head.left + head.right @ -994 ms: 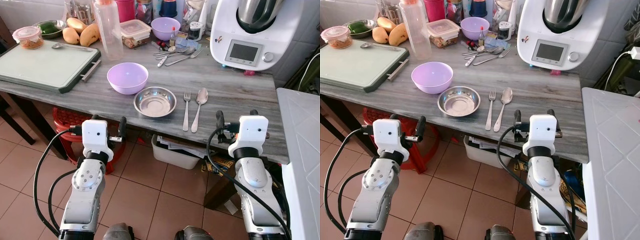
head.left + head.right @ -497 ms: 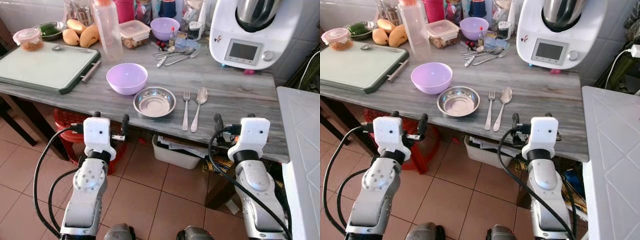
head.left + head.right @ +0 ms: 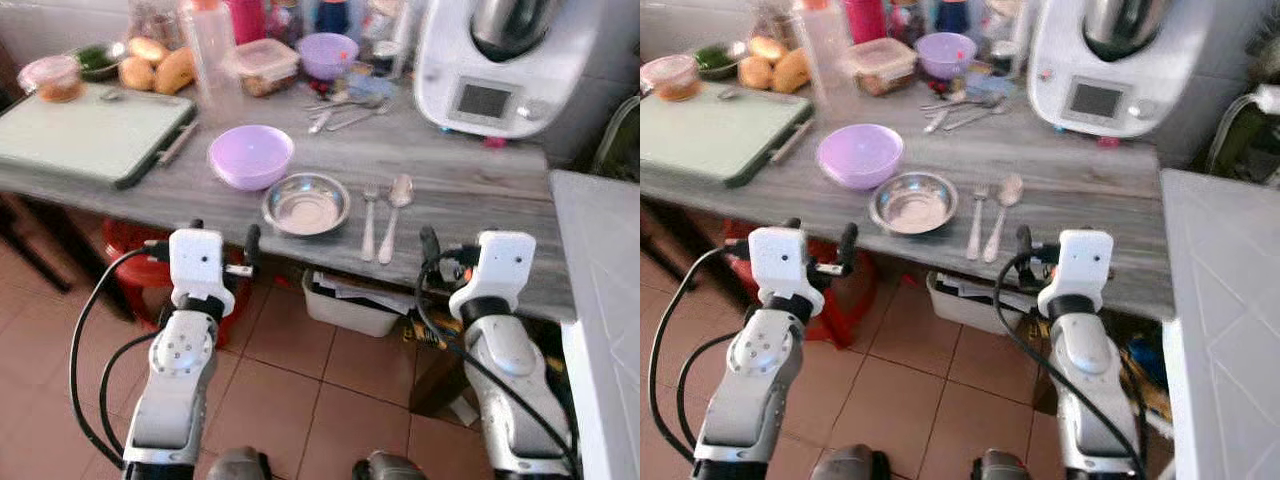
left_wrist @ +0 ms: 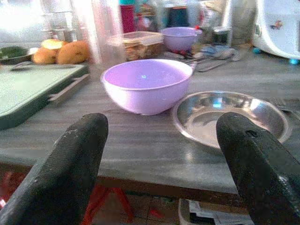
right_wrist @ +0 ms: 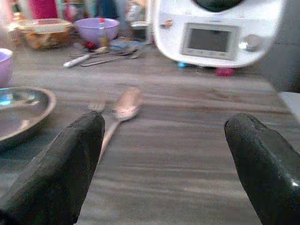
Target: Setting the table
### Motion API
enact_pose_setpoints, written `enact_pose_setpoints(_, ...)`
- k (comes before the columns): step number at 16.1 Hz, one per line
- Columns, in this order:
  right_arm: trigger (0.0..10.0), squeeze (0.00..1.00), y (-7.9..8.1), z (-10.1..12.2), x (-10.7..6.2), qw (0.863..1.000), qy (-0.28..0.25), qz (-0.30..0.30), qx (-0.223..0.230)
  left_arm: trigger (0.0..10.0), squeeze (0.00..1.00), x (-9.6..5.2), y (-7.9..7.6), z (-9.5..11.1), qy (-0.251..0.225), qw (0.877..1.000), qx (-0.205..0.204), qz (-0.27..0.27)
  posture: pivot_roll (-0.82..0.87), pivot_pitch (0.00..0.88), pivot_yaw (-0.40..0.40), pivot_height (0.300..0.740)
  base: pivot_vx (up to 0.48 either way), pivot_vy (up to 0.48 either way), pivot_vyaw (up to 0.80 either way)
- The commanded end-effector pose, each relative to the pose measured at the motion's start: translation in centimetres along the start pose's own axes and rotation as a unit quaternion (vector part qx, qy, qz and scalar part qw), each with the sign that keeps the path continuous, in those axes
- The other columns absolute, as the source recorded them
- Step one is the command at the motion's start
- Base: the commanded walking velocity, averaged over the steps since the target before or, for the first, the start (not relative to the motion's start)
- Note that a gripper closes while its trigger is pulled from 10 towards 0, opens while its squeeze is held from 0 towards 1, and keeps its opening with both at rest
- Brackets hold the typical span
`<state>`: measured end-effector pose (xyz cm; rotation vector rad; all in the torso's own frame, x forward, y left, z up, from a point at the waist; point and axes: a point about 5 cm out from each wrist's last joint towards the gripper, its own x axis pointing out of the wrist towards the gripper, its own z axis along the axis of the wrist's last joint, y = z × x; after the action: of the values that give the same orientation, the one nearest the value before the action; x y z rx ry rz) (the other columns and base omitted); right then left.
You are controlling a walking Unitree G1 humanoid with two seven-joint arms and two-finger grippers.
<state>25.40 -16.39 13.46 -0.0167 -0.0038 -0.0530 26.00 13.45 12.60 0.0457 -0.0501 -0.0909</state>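
Both arms are hovering just short of the desk [image 3: 470, 185] edge, nothing in hand. Left gripper [image 4: 159, 154] jaws are standing wide, facing the purple bowl [image 3: 251, 155] and steel plate [image 3: 306, 203]. Right gripper [image 5: 168, 159] jaws are also standing wide, facing the fork [image 3: 369, 218] and spoon [image 3: 393, 202].

Place setting is sitting near the front edge: bowl touching or just beside the plate, fork and spoon side by side just right of the plate. Spare cutlery, a second purple bowl [image 3: 330, 53] and a white kitchen machine [image 3: 495, 55] are sitting further back; a green tray [image 3: 85, 130] is lying to the left.

Handling, as I'm reading it:
- Plate: stiff, light, slick metal with a shallow rim; pinching the near rim looks best (it could skate on the stone-look top).
- Bowl: light plastic, probably; taking the rim wall is the way.
- Fork and spoon: thin, lying flat, hard to get under; gripping across the handle mid-length.

Versus a second ago: the view is blurring and tilting slightly (camera moving, not the objects). Both wrists are sitting in about the same place in frame. Nothing on the desk is shifting.
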Motion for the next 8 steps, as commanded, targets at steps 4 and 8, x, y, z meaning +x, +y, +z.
enact_pose_setpoints(4,10.0,0.0,-0.4,0.0,0.03,1.0,0.003,-0.005,-0.003,10.0,0.0,0.27,-0.14,-0.04,0.005,1.0,0.002,-0.001,-0.01,0.035,0.025,0.74,0.0,0.0,-0.8)
enact_pose_setpoints(8,10.0,0.0,-0.43,0.39,0.24,1.0,-0.009,0.001,-0.002,10.0,0.0,0.46,-0.15,-0.02,0.004,1.0,0.004,-0.001,-0.01,0.023,0.024,0.74,-0.06,0.0,-0.16)
